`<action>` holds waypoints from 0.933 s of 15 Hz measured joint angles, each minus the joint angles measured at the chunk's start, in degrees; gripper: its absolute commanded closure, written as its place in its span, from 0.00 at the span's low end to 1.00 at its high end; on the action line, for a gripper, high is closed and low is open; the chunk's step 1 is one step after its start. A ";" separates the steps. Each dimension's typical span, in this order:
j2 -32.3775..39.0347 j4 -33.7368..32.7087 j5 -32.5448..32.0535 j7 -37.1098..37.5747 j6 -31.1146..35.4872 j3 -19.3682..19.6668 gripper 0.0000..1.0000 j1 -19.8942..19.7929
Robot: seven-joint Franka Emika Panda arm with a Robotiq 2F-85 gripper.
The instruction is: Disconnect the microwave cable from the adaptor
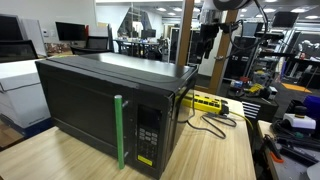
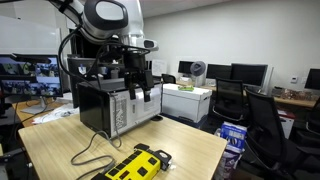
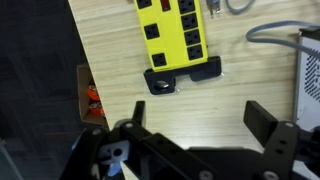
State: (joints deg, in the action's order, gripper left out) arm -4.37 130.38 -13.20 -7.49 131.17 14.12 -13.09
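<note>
The black microwave with its green handle stands on the wooden table; it shows in both exterior views. The yellow adaptor lies on the table behind it. In the wrist view the adaptor lies straight below, with a black piece at its near end. The thin microwave cable loops over the table towards the adaptor; where it plugs in is unclear. My gripper is open and empty, high above the table, apart from the adaptor.
The table edge runs close beside the adaptor, with a box of orange items on the floor below. The microwave's vented back is at the side in the wrist view. Office chairs and desks surround the table.
</note>
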 measured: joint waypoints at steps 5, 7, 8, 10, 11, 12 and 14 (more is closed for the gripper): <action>-7.49 0.18 1.52 -8.82 -9.49 -1.06 0.00 2.10; -9.93 0.70 3.27 -11.46 -10.55 -1.11 0.00 3.04; -11.08 1.22 4.17 -12.08 -10.56 -1.11 0.00 3.57; -13.19 2.65 6.66 -12.09 -10.24 -1.31 0.00 4.69; -14.18 3.68 7.97 -11.56 -9.67 -1.65 0.00 5.36; -14.91 4.68 8.95 -10.76 -9.00 -2.14 0.00 5.96; -16.05 6.98 9.94 -8.46 -7.22 -3.71 0.00 7.30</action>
State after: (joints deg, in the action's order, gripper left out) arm -20.42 137.36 -3.26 -15.95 123.95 10.41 -5.79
